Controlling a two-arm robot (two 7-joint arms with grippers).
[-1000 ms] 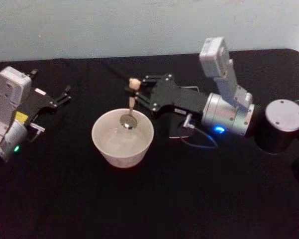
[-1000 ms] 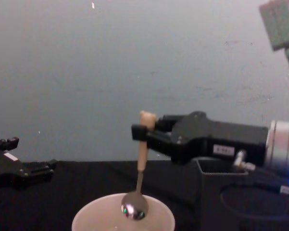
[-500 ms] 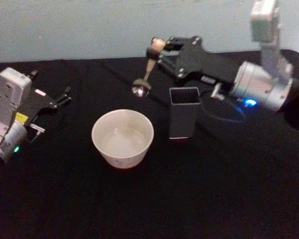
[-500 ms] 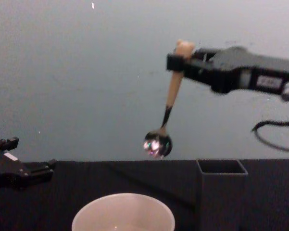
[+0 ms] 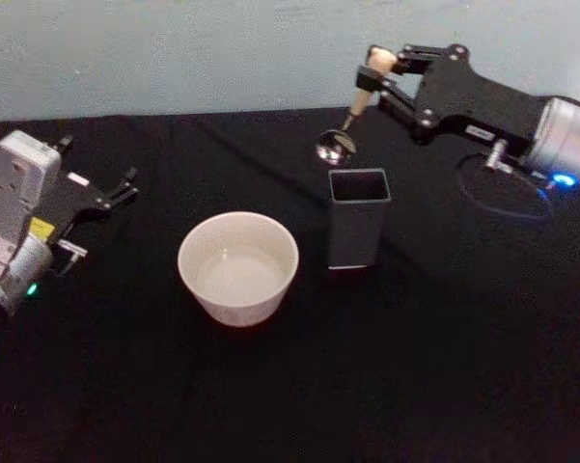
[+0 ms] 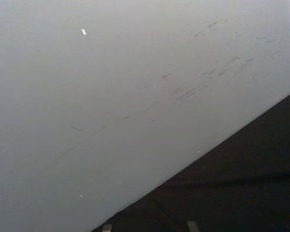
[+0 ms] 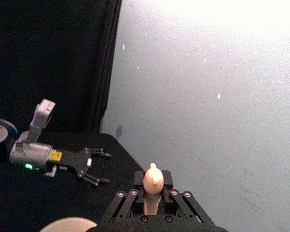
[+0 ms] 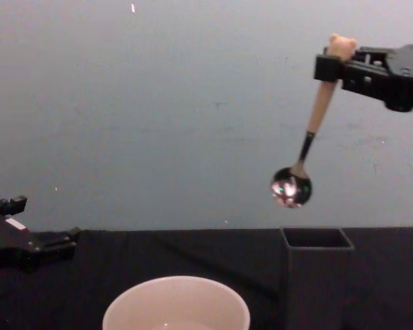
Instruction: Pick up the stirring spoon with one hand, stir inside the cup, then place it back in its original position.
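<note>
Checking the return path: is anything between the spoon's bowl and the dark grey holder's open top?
Nothing visible. The right gripper holds the stirring spoon with its bowl in open air above the mouth of the holder, near its left edge; the cup sits lower, off to the left.

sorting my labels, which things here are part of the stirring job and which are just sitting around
Part of the job:
- stirring spoon, held raised in the right gripper
- cup, standing to the left of the holder
- dark grey holder, below the spoon, likely where it goes back

Just sitting around:
- left gripper, open, parked at the left
- black table cover
</note>
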